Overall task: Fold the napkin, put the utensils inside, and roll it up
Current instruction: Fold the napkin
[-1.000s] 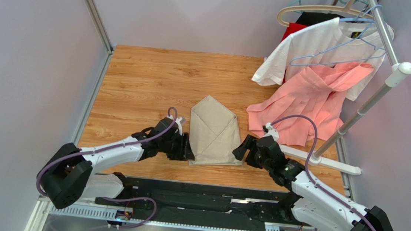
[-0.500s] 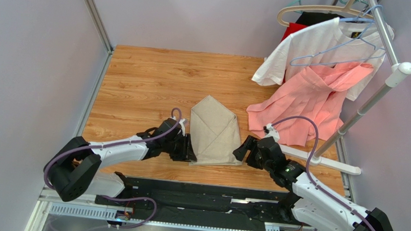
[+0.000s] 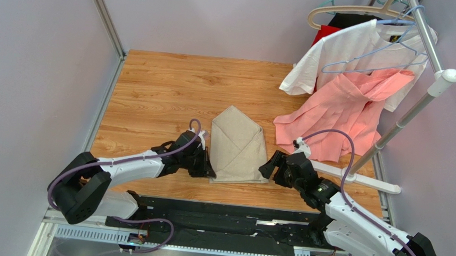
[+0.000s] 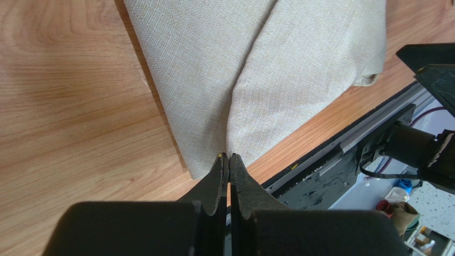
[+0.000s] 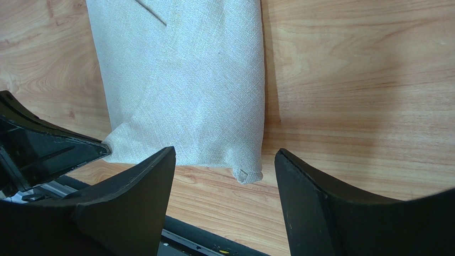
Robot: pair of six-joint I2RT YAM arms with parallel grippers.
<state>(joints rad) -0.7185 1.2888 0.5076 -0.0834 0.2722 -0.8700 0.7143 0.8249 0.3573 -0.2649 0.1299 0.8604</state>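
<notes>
Napkin (image 3: pixel 237 146) of coarse beige weave lies folded on the wood-grain table (image 3: pixel 159 91) between the two arms. It is pointed at its far end and broad and straight along its near edge, with diagonal flaps crossing on top. Left gripper (image 4: pixel 228 157) has its dark tapered fingers pressed flat together, nipping that near edge by the left corner. Right gripper (image 5: pixel 224 154) stands spread wide, its blunt matte fingers either side of the curled near right corner, holding nothing.
</notes>
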